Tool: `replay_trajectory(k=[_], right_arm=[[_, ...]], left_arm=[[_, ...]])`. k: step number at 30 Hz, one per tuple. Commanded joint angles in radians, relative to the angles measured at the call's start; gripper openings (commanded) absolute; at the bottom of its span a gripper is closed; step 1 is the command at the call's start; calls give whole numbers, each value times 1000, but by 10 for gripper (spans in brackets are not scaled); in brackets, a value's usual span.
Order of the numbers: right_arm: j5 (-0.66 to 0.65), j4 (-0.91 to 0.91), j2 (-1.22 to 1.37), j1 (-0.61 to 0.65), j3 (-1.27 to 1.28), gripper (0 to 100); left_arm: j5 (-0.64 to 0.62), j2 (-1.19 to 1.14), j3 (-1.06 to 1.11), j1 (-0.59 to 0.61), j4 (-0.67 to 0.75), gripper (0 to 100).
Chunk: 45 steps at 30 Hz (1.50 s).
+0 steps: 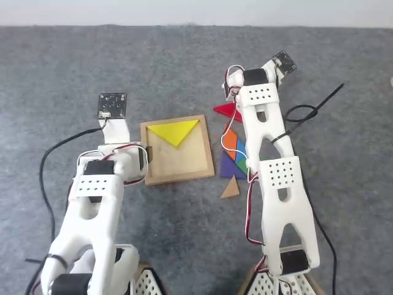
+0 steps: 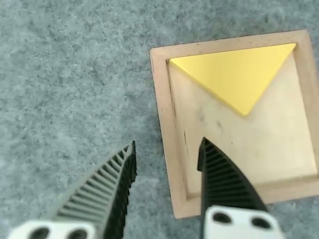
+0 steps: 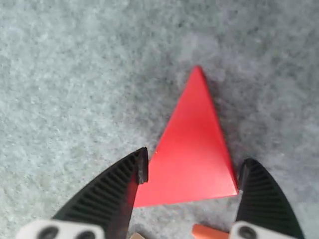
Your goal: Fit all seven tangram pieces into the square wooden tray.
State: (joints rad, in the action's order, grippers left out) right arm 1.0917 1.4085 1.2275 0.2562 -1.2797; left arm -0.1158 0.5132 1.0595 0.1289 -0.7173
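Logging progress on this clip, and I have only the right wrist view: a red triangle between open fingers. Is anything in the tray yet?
Observer: Yes, one piece. A yellow triangle lies in the tray, along its far wall.
Operator: Where is the left gripper?
Observer: The left gripper is open, astride the tray's side wall, one finger outside and one over the floor.
Operator: And the other pieces?
Observer: A cluster lies loose beside the tray, on the side away from the left gripper: an orange piece, a purple piece and a tan piece among them.
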Motion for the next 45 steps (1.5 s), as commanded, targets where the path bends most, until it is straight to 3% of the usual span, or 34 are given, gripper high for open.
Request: replay_trajectory(k=[1,4,15,23,29,35,38,45], right_arm=[[-44,-58,15,-21,-5,277],[-104,-65,18,-15,0,276],[-114,-25,18,-15,2,274],[-462,111,13,-28,-46,151],[-535,163,12,-50,-83,148],[-717,389,-42,-47,-175,110],[-862,392,-97,-50,-192,2],[-964,389,-302,-113,-127,9]], left_arm=[[-2,41,-12,5,-14,202],[-2,41,-12,5,-14,202],[0,41,-10,5,-15,202],[9,41,-12,5,-15,202],[34,41,-12,5,-15,202],[34,41,-12,5,-15,202],[34,41,-12,5,-15,202],[34,41,-7,6,-9,201]])
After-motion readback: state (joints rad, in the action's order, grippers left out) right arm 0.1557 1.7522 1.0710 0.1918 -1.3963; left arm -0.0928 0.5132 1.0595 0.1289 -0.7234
